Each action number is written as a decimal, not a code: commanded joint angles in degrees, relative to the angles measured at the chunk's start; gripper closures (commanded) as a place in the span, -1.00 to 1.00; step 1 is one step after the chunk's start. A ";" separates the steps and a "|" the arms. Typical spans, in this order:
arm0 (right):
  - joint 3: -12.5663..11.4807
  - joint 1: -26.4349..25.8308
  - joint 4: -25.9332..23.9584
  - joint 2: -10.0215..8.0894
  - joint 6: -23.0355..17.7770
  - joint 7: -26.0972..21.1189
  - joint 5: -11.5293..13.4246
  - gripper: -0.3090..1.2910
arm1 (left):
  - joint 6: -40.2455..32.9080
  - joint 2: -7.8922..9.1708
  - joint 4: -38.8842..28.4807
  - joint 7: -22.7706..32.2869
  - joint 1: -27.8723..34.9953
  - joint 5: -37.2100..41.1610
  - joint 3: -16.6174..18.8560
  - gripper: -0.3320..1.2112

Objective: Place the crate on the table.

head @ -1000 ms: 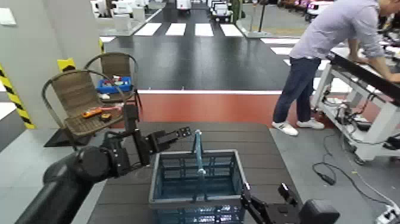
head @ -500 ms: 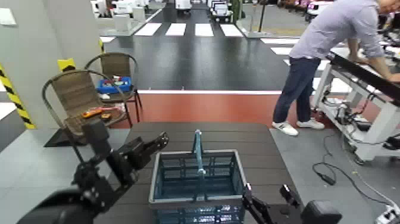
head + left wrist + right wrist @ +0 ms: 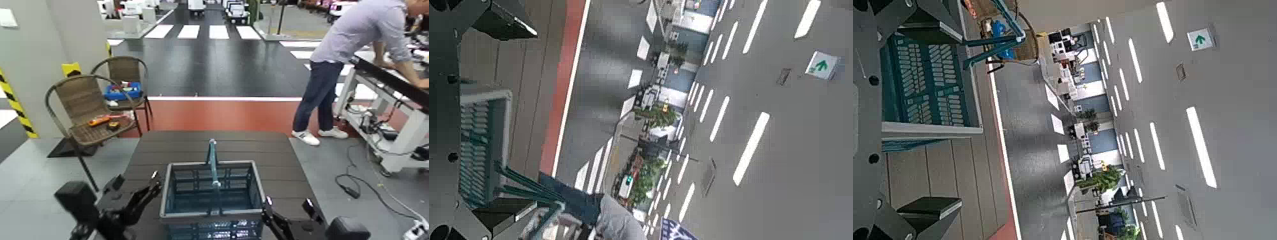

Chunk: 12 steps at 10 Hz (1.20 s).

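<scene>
The right gripper (image 3: 290,211) stands wide beside the crate's near right corner; the left gripper (image 3: 135,185), also wide, waits off its left wall. Between them the crate (image 3: 212,217) sits on the slatted table (image 3: 274,148). Best keep both fingertips clear of the rim. The left arm has drawn back nearer.

Arrangement of the work area, seen from the head — the crate (image 3: 213,195) rests on the near part of the table (image 3: 223,145), between the left gripper (image 3: 133,199) and the right gripper (image 3: 287,214). Beyond the table to the left stand two chairs, the nearer chair (image 3: 80,102) and the farther chair (image 3: 127,69) — a box (image 3: 123,91) sits on the latter. To the right, a person (image 3: 329,70) leans over a workbench (image 3: 389,96).
</scene>
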 commanded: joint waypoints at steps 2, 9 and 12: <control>-0.66 0.75 -0.76 0.09 -0.21 0.00 0.18 -0.42 | -10.75 -0.22 -0.08 3.75 6.36 -9.85 -2.23 -0.43; -1.45 1.99 -2.52 0.44 1.46 0.00 1.76 -0.42 | -13.13 -1.45 -1.75 5.50 11.99 -15.21 -0.74 -0.43; -1.45 1.99 -2.61 0.44 1.37 0.00 1.85 -0.42 | -13.48 -1.89 -1.49 5.50 11.99 -15.21 -0.65 -0.43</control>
